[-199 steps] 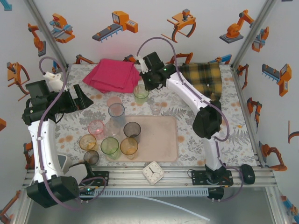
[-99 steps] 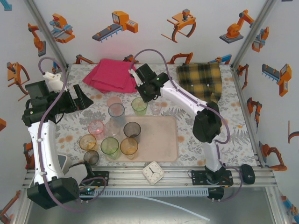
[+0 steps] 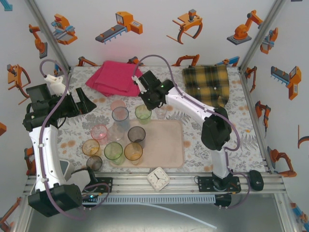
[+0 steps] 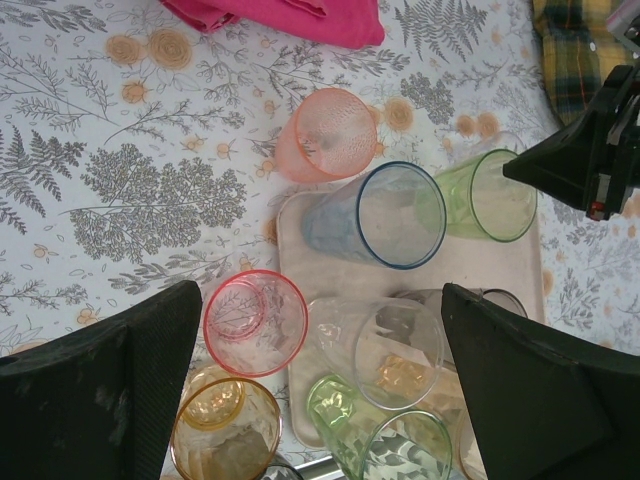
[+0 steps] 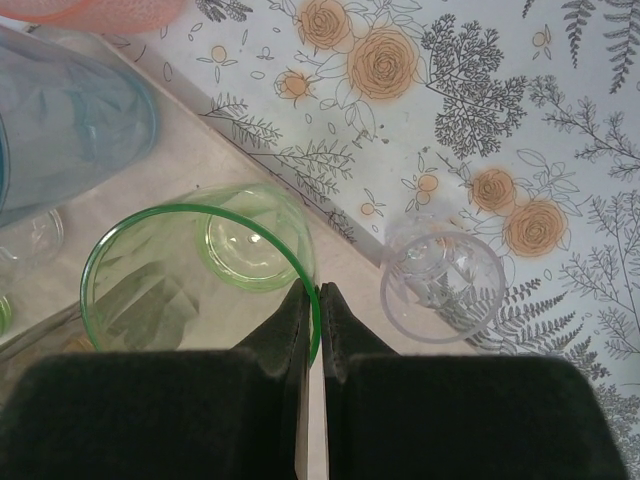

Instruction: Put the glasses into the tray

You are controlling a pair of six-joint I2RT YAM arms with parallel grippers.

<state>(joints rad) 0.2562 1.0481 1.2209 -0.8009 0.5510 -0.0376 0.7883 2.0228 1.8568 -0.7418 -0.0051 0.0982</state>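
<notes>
My right gripper [image 3: 147, 104] [image 5: 318, 290] is shut on the rim of a green glass [image 3: 143, 114] [image 5: 200, 270], which is upright over the far edge of the pale-pink tray [image 3: 166, 145] [image 5: 190, 160]. A small clear glass [image 3: 160, 112] [image 5: 442, 275] stands on the table just beyond that edge. On the tray's left part are a blue glass [image 3: 120, 116] [image 4: 385, 215], a smoky one [image 3: 136, 134], a green one [image 3: 113, 151] and an amber one [image 3: 133, 152]. My left gripper [image 3: 89, 102] [image 4: 320, 330] hangs open above the left glasses, holding nothing.
Pink [image 3: 99, 132], amber [image 3: 90, 147] and smoky glasses stand on the table left of the tray, and a peach one behind its far-left corner. A magenta cloth [image 3: 116, 77] and a plaid cloth [image 3: 208, 82] lie at the back. A white clock [image 3: 158, 179] sits at the front rail. The tray's right half is bare.
The right gripper has carried the green glass nearer, from beside the magenta cloth to the tray's far edge. The left arm has stayed still.
</notes>
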